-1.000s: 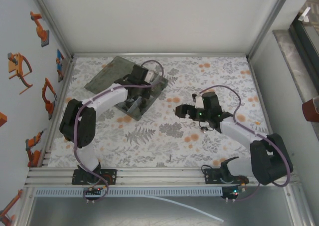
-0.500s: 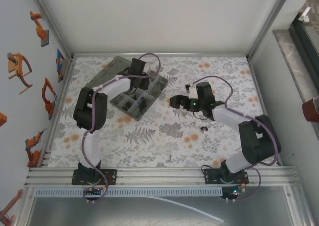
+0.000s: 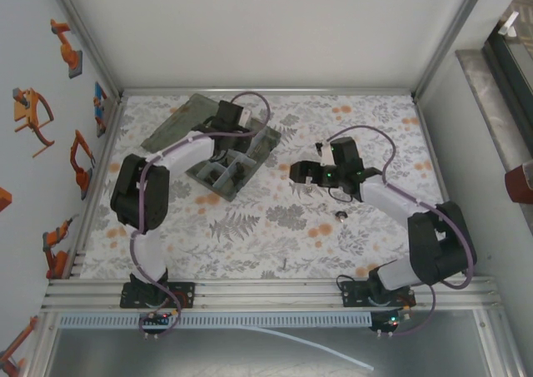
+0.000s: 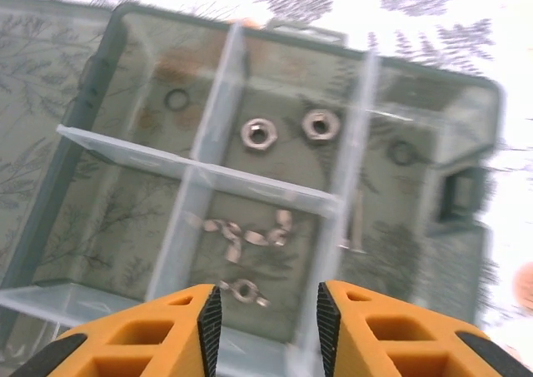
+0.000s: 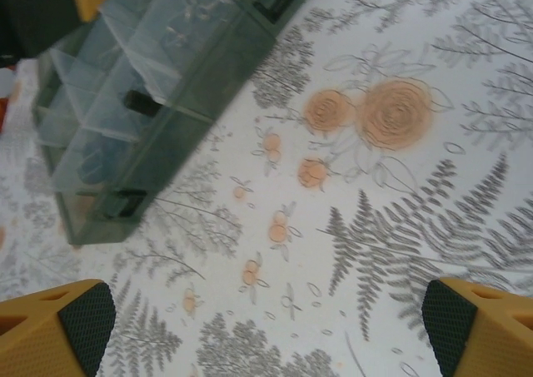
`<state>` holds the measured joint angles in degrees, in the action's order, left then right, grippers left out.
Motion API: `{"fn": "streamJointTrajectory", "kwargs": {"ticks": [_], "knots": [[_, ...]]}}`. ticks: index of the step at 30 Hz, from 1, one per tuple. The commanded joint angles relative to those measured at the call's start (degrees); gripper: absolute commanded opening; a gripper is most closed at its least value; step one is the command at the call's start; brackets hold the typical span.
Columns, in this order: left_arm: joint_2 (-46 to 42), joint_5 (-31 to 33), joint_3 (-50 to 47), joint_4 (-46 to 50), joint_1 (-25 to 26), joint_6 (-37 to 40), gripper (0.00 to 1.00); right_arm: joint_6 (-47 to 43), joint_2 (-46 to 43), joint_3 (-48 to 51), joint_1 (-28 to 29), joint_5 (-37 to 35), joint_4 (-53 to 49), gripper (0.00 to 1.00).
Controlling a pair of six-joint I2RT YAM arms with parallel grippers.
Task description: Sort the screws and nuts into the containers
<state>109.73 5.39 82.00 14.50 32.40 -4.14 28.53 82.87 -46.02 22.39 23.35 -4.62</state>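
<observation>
Judging by looks, the nuts (image 4: 258, 133) should handle as hard, light, slick metal bits, v. small next to the fingers. They would prob. skid or flip if pinched off-centre, so the best hold is across two opposite flats w/ the tips kept low. Screws would likely roll on their round heads, so the shaft just under the head seems the safer grip. Neither looks fragile. The box (image 4: 92, 102) is thin plastic, prob. light enough to slide if nudged, so drops are better made from above, clear of the dividers.

Looks: two grey hex nuts lie flat, side by side but apart, in the far middle compartment (image 4: 283, 86). A thin ring (image 4: 176, 100) sits in the far-left one and another ring is in the right one. Pale wing-shaped pieces (image 4: 246, 237) are heaped in the near middle one. A thin sliver (image 4: 356, 219) by the right divider may be a screw; cannot tell.

The box sits far left on the counter (image 3: 250, 227), its lid (image 3: 179, 119) open flat beyond it. A dark speck (image 3: 340, 215) lies loose right of centre, too small to tell screw from nut.

Left fingers (image 4: 179, 335) hang over the box's middle w/ a narrow gap and nothing between. Right fingers (image 5: 58, 327) are spread wide and empty, over bare counter right of the box.
</observation>
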Motion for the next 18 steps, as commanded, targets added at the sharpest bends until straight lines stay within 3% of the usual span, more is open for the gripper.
{"fn": "streamJointTrajectory", "kwargs": {"ticks": [1,4,7,8,9,11,14,18], "knots": [[-5.7,-1.1,-2.9,-2.0,4.1,0.4,0.36,-2.9,-0.9,1.1,-0.3,-8.0,-10.0,0.95],[-10.9,-2.7,-8.5,-3.3,5.8,-3.4,0.41,-4.8,-0.1,-0.4,-0.3,-11.3,-13.0,0.90],[-18.5,-2.9,-16.3,-5.7,7.0,-6.5,0.64,-6.1,0.9,-1.9,-0.3,-13.6,-13.9,0.86],[-21.3,-2.8,-18.7,-6.0,7.2,-7.2,0.76,-6.5,1.4,-2.2,-0.2,-14.3,-13.8,0.85],[-23.6,-3.3,-20.6,-5.8,7.2,-7.8,0.99,-6.8,2.1,-2.6,-0.2,-14.6,-13.8,0.83],[-29.0,-5.0,-24.3,-4.8,7.2,-8.6,0.97,-7.9,4.7,-4.4,-0.2,-15.2,-14.5,0.79],[-34.9,-8.2,-27.7,-1.6,7.3,-8.8,0.97,-9.1,9.7,-8.2,-0.2,-15.0,-17.1,0.62],[-39.1,-10.1,-29.7,2.7,7.2,-8.6,0.97,-8.3,13.4,-9.8,0.6,-15.4,-17.5,0.55]]}}
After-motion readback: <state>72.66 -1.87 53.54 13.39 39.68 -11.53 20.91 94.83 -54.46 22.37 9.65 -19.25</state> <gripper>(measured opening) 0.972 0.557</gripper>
